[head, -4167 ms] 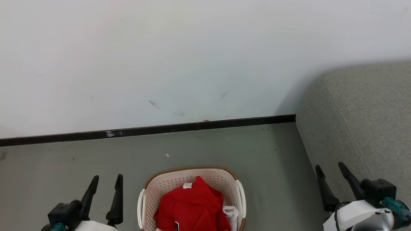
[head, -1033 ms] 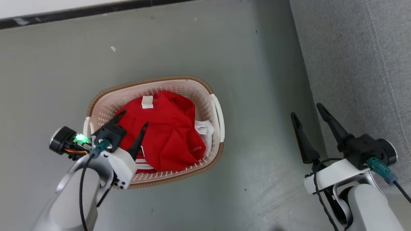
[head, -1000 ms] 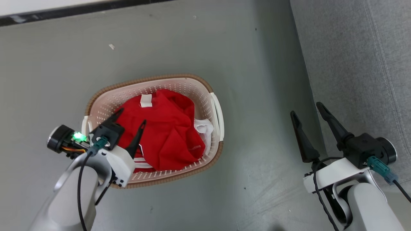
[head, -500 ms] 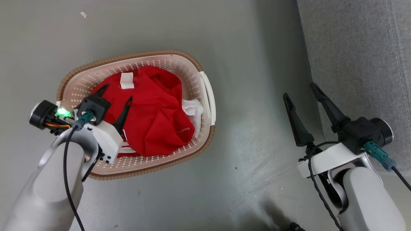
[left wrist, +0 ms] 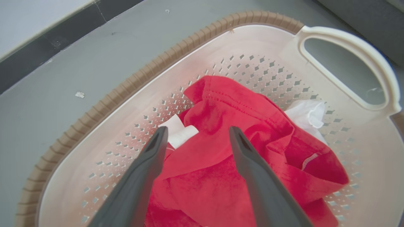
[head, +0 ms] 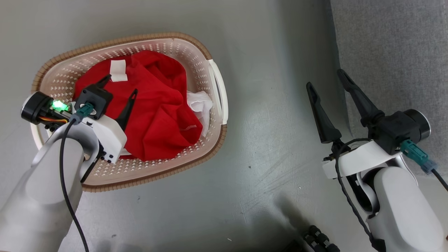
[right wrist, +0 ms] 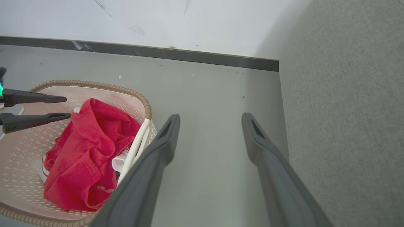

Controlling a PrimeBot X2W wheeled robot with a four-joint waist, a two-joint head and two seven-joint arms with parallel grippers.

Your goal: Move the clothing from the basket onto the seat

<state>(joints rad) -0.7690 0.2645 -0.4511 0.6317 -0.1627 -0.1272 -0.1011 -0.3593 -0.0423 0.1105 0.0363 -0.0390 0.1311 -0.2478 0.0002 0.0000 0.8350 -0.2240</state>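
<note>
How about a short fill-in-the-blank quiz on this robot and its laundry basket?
1. The clothing in the basket is mostly ____ in colour.
2. The left gripper hovers over the clothing with its jaws ____.
3. The right gripper holds ____.
4. The seat stands on the robot's ____ side.
Missing words: red; open; nothing; right.

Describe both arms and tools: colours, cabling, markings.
Left tool and right tool: two long tapered dark-grey fingers each, on black mounts with white wrist brackets. Pale grey rounded forearms, black cables, teal connectors. A green light glows on the left wrist.
</note>
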